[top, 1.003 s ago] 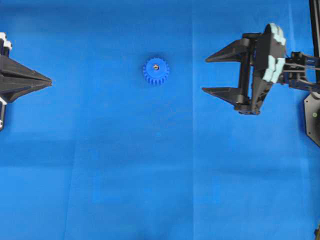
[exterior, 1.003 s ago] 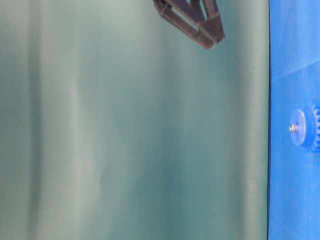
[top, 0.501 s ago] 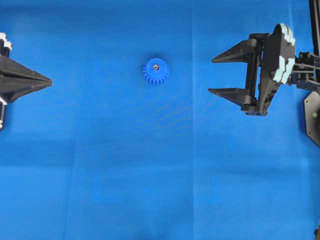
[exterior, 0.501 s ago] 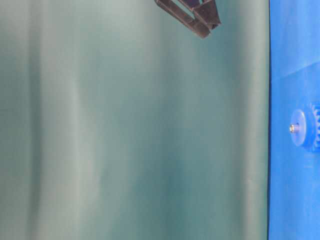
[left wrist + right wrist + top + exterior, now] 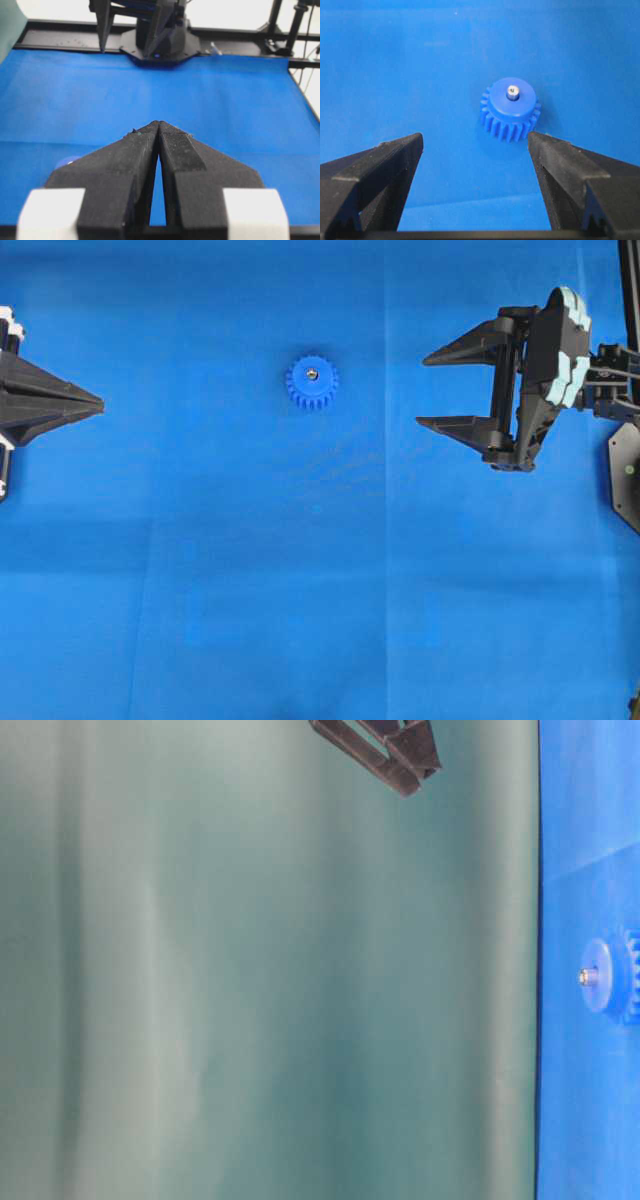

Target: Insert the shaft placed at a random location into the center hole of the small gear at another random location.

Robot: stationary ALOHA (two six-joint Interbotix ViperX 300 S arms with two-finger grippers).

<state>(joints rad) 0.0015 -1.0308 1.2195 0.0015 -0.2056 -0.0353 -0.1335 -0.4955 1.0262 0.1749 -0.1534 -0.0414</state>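
Observation:
The small gear lies flat on the blue mat, also in the right wrist view and at the right edge of the table-level view. The shaft stands in the center hole of the hub, its silvery end poking out; the hole itself is covered by it. My right gripper hangs open well to the gear's right, nothing between its fingers. My left gripper rests shut and empty at the far left.
The blue mat covers the table. The opposite arm's black base stands at the mat's far end in the left wrist view. A green backdrop fills most of the table-level view, with the right gripper's fingers at the top.
The right gripper has pulled back to the right, away from the gear, then held still over the last half second. The gear, shaft and left gripper have not moved.

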